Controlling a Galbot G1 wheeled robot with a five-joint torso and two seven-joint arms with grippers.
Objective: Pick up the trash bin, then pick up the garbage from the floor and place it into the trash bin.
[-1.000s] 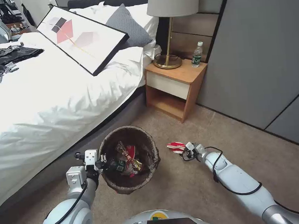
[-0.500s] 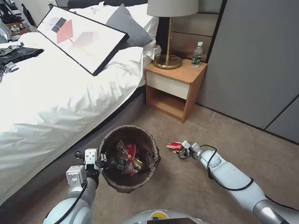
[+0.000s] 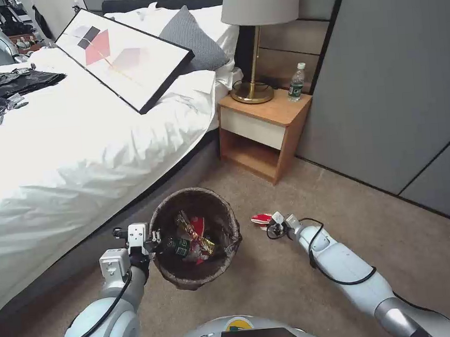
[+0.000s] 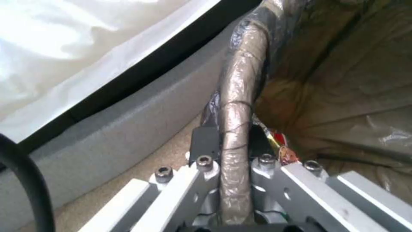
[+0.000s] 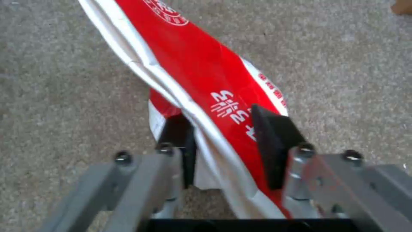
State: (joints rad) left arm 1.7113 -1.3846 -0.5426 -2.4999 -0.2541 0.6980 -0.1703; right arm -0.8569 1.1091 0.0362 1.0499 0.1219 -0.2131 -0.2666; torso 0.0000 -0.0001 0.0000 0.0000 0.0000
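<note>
The trash bin (image 3: 223, 210), round with a dark bag folded over its rim, hangs tilted just above the carpet beside the bed. My left gripper (image 3: 155, 242) is shut on its near-left rim; in the left wrist view the pads of the left gripper (image 4: 231, 145) pinch the bag-wrapped rim (image 4: 240, 80). Wrappers and a green-labelled bottle (image 3: 192, 241) lie inside. To the bin's right a red-white paper carton (image 3: 261, 218) lies on the floor. My right gripper (image 3: 271, 228) is down at it. The right wrist view shows the carton (image 5: 193, 64) between the closing black pads of the right gripper (image 5: 223, 129).
A white bed (image 3: 77, 138) carries a framed picture (image 3: 123, 57) and black plastic bags (image 3: 1, 92). A wooden nightstand (image 3: 263, 129) holds a lamp (image 3: 252, 91) and a bottle (image 3: 296, 82). Grey wall panels (image 3: 395, 82) close the right. Open carpet (image 3: 299, 194) lies around the carton.
My right arm has reached further left along the floor, bringing its gripper onto the carton. The left arm and the bin have hardly moved.
</note>
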